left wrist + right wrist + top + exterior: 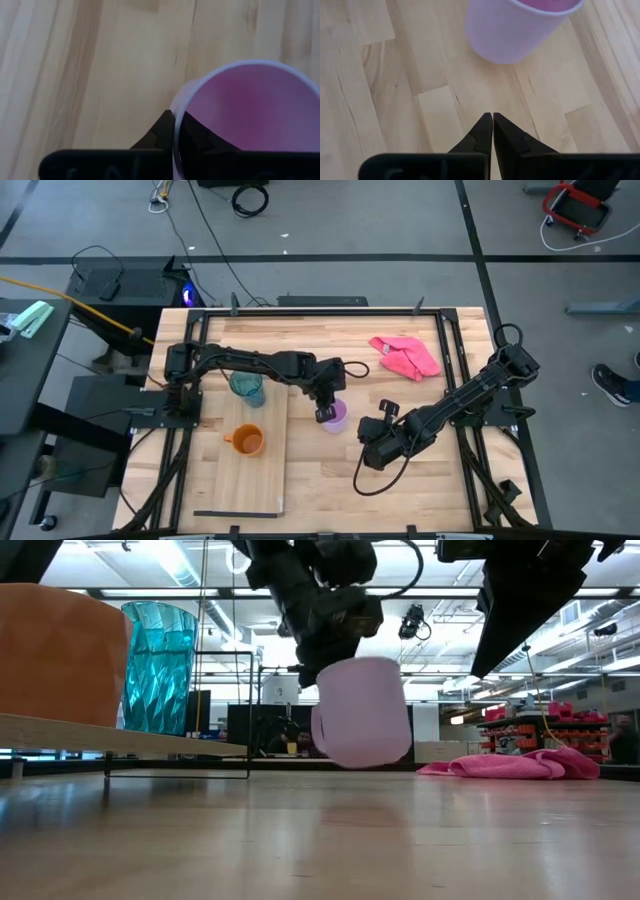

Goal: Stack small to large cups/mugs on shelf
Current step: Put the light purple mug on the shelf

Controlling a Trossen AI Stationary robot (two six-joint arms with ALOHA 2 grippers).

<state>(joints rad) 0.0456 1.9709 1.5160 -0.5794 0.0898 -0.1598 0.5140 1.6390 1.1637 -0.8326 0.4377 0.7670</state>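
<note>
Left tool (327, 408) pinches the rim of the lilac mug (335, 416), 1 finger inside and 1 outside, as the left wrist view shows. In the low view the mug (362, 712) hangs tilted, its base just off the bench (400, 480). Right tool (368, 452) hovers near the mug, fingers pressed together (gripping nothing). On the shelf (255, 485) stand 2 vessels, well apart: the teal tumbler (246, 388) at the far end and the orange mug (246, 440) nearer the middle. A pink cloth (405, 356) lies on the bench beyond the lilac mug.
</note>
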